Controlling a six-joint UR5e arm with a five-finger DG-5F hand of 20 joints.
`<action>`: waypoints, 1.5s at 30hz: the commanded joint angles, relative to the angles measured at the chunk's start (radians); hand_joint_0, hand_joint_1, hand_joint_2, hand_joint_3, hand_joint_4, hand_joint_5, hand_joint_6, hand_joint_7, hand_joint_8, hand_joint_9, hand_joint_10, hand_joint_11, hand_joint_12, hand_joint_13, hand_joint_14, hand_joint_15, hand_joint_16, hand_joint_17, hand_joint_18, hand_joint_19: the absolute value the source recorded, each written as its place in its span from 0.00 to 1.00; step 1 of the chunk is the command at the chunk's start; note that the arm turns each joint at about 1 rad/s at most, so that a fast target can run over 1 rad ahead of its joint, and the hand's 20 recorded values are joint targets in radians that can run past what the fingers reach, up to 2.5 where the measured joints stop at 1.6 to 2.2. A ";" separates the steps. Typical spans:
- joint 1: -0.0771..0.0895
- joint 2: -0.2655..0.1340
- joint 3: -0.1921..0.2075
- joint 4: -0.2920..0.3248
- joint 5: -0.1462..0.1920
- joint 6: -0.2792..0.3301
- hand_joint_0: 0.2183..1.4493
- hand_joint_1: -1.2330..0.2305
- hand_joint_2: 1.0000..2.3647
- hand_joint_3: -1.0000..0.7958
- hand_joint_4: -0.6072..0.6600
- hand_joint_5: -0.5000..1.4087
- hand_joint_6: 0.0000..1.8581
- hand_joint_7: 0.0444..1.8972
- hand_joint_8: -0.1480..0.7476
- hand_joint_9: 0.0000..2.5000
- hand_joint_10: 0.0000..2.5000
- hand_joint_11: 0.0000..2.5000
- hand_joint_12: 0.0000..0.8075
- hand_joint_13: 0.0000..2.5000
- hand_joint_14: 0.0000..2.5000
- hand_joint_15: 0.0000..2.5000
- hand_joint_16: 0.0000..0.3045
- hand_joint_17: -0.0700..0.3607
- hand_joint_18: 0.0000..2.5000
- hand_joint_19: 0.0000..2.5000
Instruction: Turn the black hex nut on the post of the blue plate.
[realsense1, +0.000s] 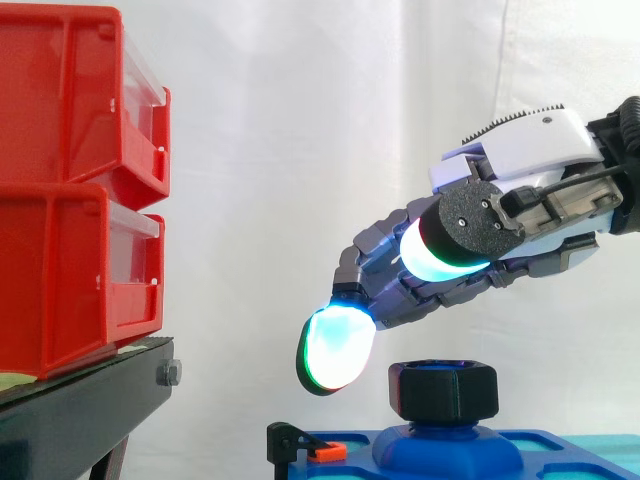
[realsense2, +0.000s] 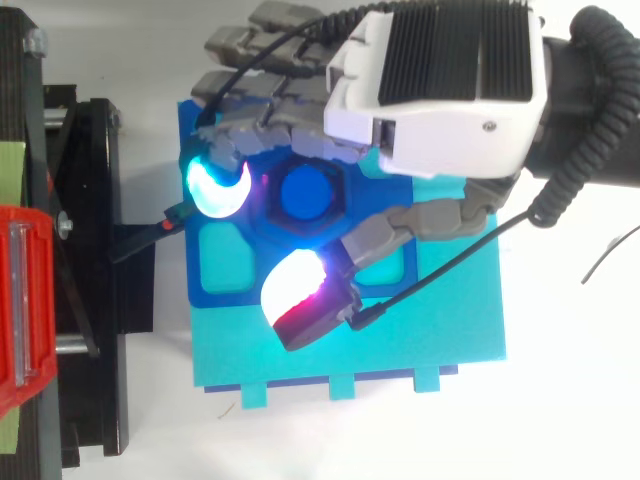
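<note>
Black and six-sided, the nut (realsense1: 443, 390) sits on the blue post (realsense2: 308, 195) that rises from the middle of the blue plate (realsense2: 212, 285). The plate lies on a teal base (realsense2: 430, 340) on the white counter (realsense2: 570, 400), so the nut's flats are free all round.

The robot hand (realsense2: 440, 100) hangs over it, palm down. It is half open, with loosely bent fingers spread wide, and has hold of nothing. From above, one cyan pad (realsense2: 215, 185) lies left of the nut and the thumb pad (realsense2: 295, 290) on the near side, so the two bracket the hexagon. The side view shows why this is no grip: the low finger pad (realsense1: 335, 350) is down beside the nut's left edge with a gap between them, and the thumb pad (realsense1: 445, 250) rides well above the nut's top.

The pose looks like a reach-around, with the spread meant to clear the corners before closing on opposite flats. To my eye the turning has not begun. The robot hand needs to drop and close first.

Red bins (realsense1: 70, 190) on a black stand (realsense1: 80, 400) are off to the left, near the plate's edge.
</note>
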 joint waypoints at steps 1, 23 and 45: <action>0.015 -0.001 0.000 0.008 0.016 0.006 0.20 0.57 0.00 0.28 0.64 0.15 0.27 0.44 0.44 0.09 0.00 0.00 0.46 0.00 0.00 0.00 0.19 0.46 0.00 0.01; 0.047 -0.001 0.000 -0.026 0.034 0.010 0.20 0.57 0.00 0.28 0.64 0.15 0.27 0.44 0.44 0.09 0.00 0.00 0.46 0.00 0.00 0.00 0.19 0.46 0.00 0.01; 0.038 -0.001 0.000 -0.093 -0.010 0.013 0.20 0.57 0.00 0.28 0.62 0.14 0.27 0.43 0.44 0.08 0.00 0.00 0.46 0.00 0.00 0.00 0.19 0.46 0.00 0.01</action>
